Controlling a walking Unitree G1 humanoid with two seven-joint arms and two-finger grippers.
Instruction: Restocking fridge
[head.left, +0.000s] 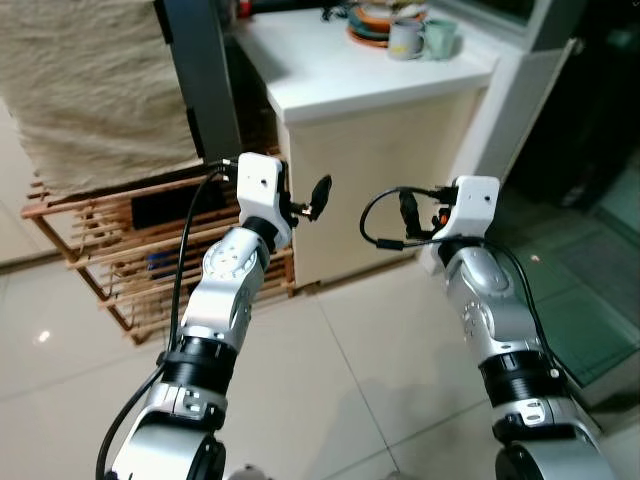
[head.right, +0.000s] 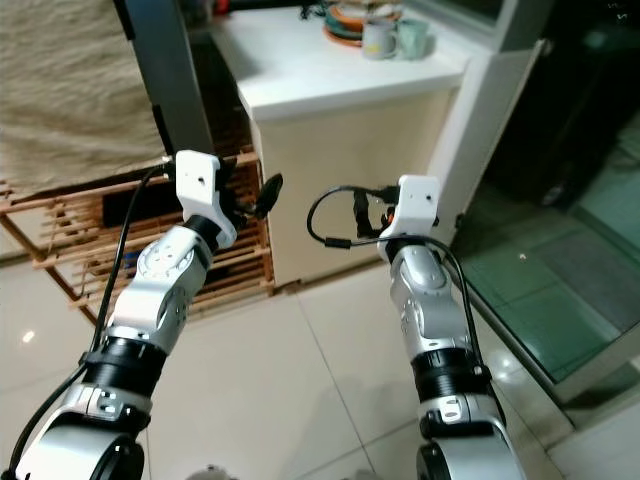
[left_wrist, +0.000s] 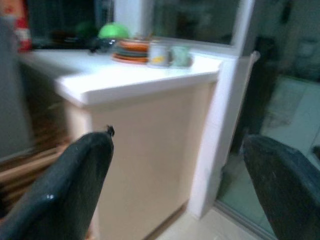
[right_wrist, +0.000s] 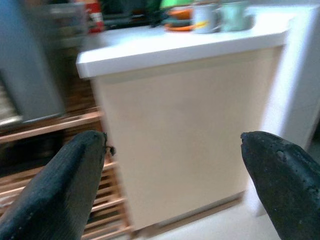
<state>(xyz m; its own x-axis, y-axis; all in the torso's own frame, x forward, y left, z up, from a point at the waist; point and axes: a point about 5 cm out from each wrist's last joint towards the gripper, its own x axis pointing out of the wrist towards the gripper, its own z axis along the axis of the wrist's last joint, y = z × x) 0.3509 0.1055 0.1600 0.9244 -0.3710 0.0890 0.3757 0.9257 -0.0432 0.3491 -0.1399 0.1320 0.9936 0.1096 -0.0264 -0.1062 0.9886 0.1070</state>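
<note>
Before the counter (head.left: 340, 70), tools agape, empty.

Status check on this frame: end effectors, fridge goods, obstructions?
Left end effector and right end effector open, empty. No fridge goods visible. White counter ahead with plates and mugs.

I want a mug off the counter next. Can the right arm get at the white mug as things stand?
Probably not yet. The white mug stands at the far end of the counter, and the right gripper, jaws open, hangs just above counter height, short of it. Nothing blocks the way.
</note>
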